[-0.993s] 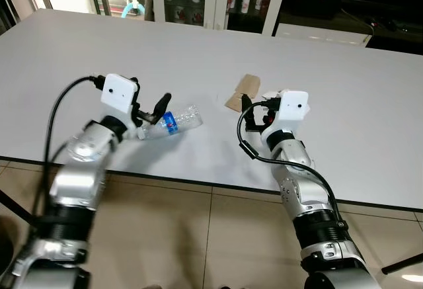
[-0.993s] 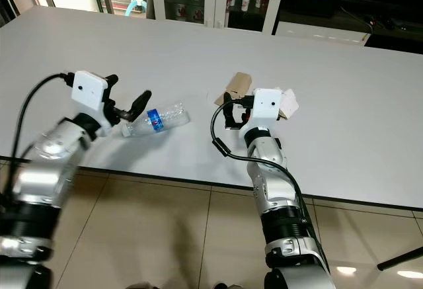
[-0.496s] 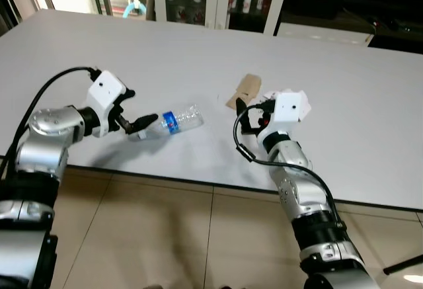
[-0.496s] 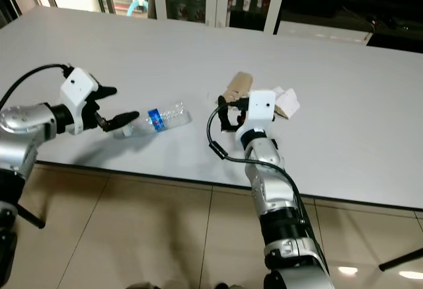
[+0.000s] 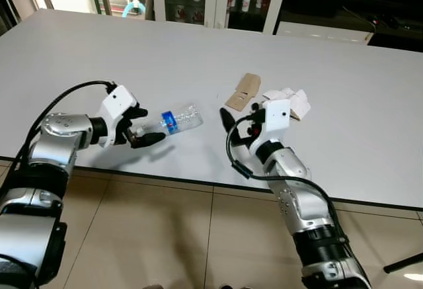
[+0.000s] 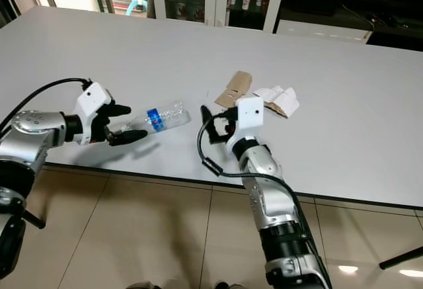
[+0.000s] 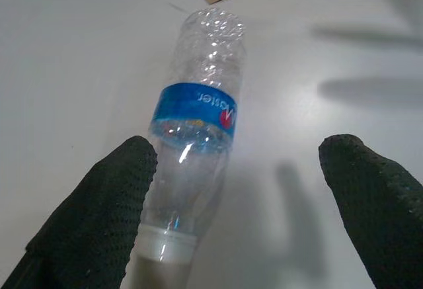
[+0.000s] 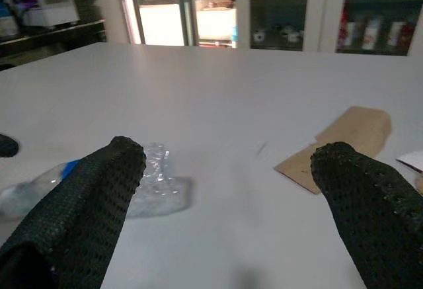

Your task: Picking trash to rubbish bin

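White surface (image 5: 344, 90) spans the upper frame, tiled floor (image 5: 165, 236) below. Clear bottle (image 5: 173, 121) with blue label lies left of centre; brown cardboard (image 5: 242, 91) and white crumpled paper (image 5: 289, 100) at centre-right. Left hand (image 5: 144, 126) fingers apart around the cap end, white cap (image 7: 162, 244) visible in left wrist view. Right hand (image 6: 213, 124) spread wide, holding nothing.

A clear, crumpled plastic bottle (image 5: 170, 123) with a blue label and white cap lies on its side near the desk's front edge. Farther back lie a flat piece of brown cardboard (image 5: 243, 91) and crumpled white paper (image 5: 289, 100).
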